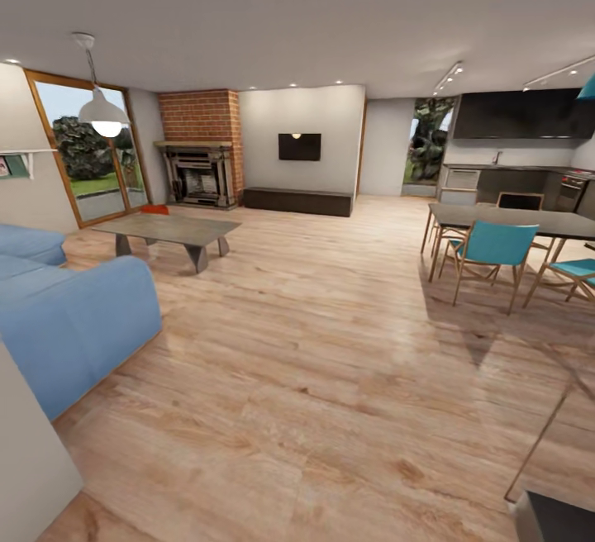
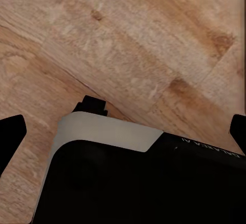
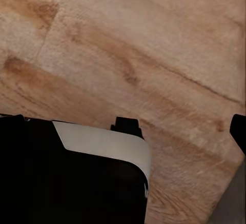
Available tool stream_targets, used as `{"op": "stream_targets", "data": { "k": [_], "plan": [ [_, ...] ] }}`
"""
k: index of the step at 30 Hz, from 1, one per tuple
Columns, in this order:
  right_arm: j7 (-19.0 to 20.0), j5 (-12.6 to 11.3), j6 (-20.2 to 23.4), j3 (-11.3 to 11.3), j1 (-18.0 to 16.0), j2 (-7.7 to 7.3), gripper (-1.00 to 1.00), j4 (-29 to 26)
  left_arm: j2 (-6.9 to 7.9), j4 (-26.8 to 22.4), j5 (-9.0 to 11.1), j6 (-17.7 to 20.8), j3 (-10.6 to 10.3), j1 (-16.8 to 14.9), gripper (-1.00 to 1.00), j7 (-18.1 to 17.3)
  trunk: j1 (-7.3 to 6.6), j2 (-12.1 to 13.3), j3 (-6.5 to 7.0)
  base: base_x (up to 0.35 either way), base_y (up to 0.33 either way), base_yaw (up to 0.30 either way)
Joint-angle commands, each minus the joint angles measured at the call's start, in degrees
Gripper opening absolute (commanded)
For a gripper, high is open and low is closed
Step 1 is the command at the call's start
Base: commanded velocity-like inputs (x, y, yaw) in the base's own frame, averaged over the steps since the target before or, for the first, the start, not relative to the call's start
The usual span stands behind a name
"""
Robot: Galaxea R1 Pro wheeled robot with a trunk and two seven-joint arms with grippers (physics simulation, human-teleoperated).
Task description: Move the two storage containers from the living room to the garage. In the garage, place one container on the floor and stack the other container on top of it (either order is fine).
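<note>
- Left gripper (image 2: 123, 126): dark fingertips sit at the two far edges of the left wrist view, spread wide, nothing between them. Released. Below it lie wood planks (image 2: 128, 39) and the robot's black base with a grey edge (image 2: 107, 131).
- Right gripper (image 3: 123, 126): one fingertip clear at one edge of the right wrist view, the other hard to make out against the black base (image 3: 66, 183); it looks spread, with nothing held.
- Near left: blue sofa (image 1: 70, 311) on the plank floor (image 1: 314, 377).
- Mid left: low coffee table (image 1: 169, 232).
- Mid right: dining table (image 1: 512, 220) with teal chairs (image 1: 492, 249).
- Far left, just behind the coffee table: a small orange-red patch (image 1: 154, 209), likely one storage container; mostly hidden, shape not readable.
- Far: brick fireplace (image 1: 201, 149), glass doors (image 1: 87, 145), wall television (image 1: 299, 146), kitchen counter (image 1: 512, 178) far right.
</note>
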Motion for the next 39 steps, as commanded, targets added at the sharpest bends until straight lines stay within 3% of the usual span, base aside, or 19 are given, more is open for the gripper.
{"op": "stream_targets", "data": {
  "k": [1, 39],
  "plan": [
    [-0.1, -0.2, -0.3, 0.5, -0.1, 0.03, 1.00, 0.2, -0.02, 0.0, 0.4, -0.2, -0.5, 0.0, 1.00, 0.1, 0.03, 0.0, -0.06, 0.321, 0.000, 0.000],
    [-0.1, -0.1, -0.3, 0.5, -0.1, 0.03, 1.00, 0.2, -0.02, 0.0, 0.4, -0.2, -0.5, 0.0, 1.00, 0.1, 0.03, 0.0, -0.06, 0.321, 0.000, 0.000]
  ]
}}
